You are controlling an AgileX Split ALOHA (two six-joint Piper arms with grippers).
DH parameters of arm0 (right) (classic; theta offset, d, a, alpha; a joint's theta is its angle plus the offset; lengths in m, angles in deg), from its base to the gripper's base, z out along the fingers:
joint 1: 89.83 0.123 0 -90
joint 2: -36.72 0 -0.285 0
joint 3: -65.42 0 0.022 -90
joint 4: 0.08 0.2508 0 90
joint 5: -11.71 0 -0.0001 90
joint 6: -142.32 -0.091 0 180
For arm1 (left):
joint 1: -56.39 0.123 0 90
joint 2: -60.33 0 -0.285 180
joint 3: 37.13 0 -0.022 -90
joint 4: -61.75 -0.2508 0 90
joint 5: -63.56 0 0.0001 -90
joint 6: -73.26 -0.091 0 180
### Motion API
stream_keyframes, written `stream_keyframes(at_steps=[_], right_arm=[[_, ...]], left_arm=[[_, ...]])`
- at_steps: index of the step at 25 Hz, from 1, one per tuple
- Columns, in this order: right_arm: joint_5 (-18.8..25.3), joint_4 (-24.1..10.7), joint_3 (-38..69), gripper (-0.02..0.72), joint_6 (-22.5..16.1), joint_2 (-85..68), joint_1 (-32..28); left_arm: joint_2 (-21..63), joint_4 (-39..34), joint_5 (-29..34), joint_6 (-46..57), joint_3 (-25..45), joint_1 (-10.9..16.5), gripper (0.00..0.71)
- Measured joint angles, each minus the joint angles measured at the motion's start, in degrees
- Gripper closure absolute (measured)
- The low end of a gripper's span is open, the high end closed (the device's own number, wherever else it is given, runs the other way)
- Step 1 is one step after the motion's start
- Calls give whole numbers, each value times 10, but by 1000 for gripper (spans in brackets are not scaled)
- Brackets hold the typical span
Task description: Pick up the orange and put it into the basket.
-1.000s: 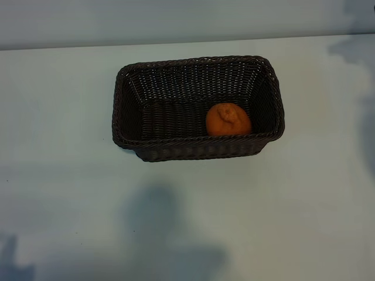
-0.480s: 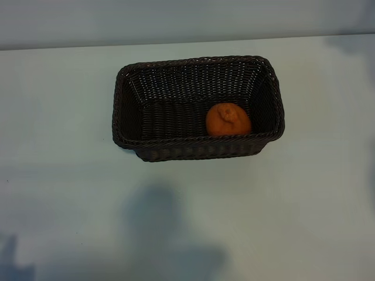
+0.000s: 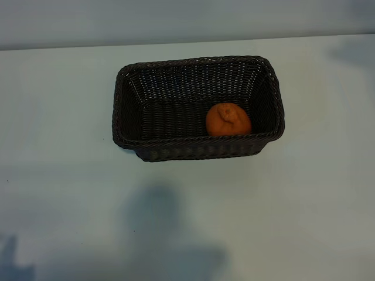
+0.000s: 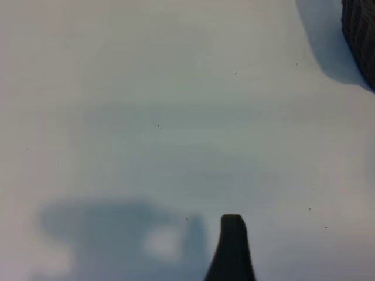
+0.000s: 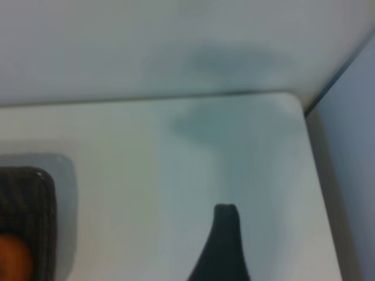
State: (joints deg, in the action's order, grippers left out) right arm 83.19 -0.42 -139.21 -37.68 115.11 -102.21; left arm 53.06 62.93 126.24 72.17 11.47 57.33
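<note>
Orange [image 3: 228,120] resting inside the basket [image 3: 126,126], on the basket floor, close against the near long wall and toward the right end as the exterior view shows it. Puckered stem end facing up. Remainder of the basket floor bare dark weave. Basket standing upright on the pale table [image 3: 58,187], long sides running across the exterior view, braided rim intact all around.

Neither arm visible in the exterior view; only soft shadows on the table in front of the basket.

From the left wrist view: 1 dark fingertip [image 4: 232,249] of the left gripper hanging over bare table, a corner of the basket [image 4: 358,29] well apart from it at the frame edge. Jaws standing wide, nothing between them.

From the right wrist view: 1 dark fingertip [image 5: 222,246] of the right gripper raised above the table, beside the basket's end and apart from it. Basket corner [image 5: 29,205] and a sliver of the orange [image 5: 12,260] showing at the edge. Jaws likewise wide, holding nothing. Table's far edge [image 5: 146,98] and a wall beyond also in sight.
</note>
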Motion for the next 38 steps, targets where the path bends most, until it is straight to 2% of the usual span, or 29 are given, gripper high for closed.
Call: stream_keyframes(at_steps=[9,18,29,38], right_arm=[[-7,-36,133,107,11,-216,0],[-17,-36,295,107,9,-406,0],[-93,-36,461,107,-6,-620,0],[-101,-29,600,107,-10,-711,0]], left_arm=[[0,0,0,1,0,0,118],[0,0,0,1,0,0,118],[0,0,0,1,0,0,118],[0,0,0,1,0,0,118]])
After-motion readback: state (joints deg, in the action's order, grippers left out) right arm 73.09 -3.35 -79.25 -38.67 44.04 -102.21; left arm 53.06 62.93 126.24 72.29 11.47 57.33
